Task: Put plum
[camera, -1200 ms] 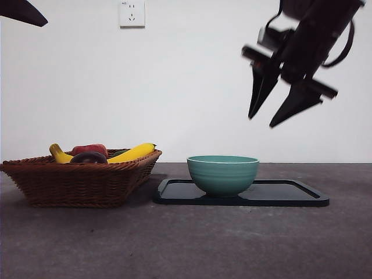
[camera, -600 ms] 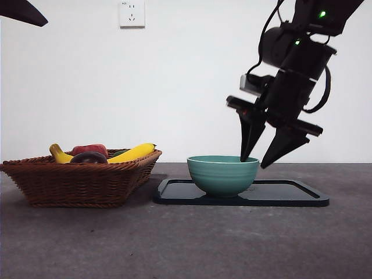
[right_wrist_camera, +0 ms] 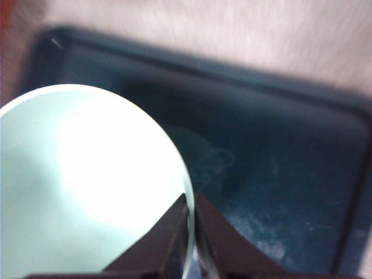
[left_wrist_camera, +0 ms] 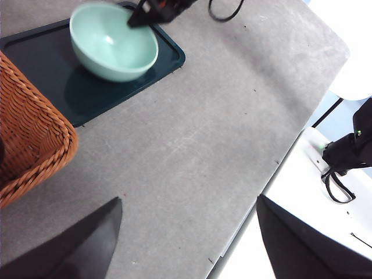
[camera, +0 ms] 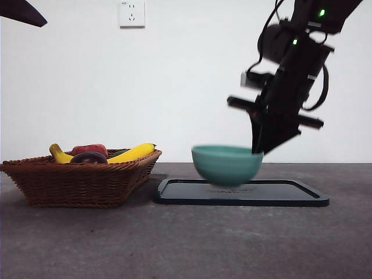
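Gripping the rim of a teal bowl (camera: pixel 226 164) with jaws pinched together on its edge: right claw (camera: pixel 260 146), lifting it just clear of a black tray (camera: pixel 290 194). Sitting well apart in a wicker basket (camera: pixel 81 181) on the grey surface (camera: pixel 186 244): the plum (camera: pixel 89 157), dark and glossy, just beside yellow bananas (camera: pixel 132 152) and a red fruit (camera: pixel 90 149). Waiting high to one side, jaws spread wide: left claw (left_wrist_camera: pixel 186 244).
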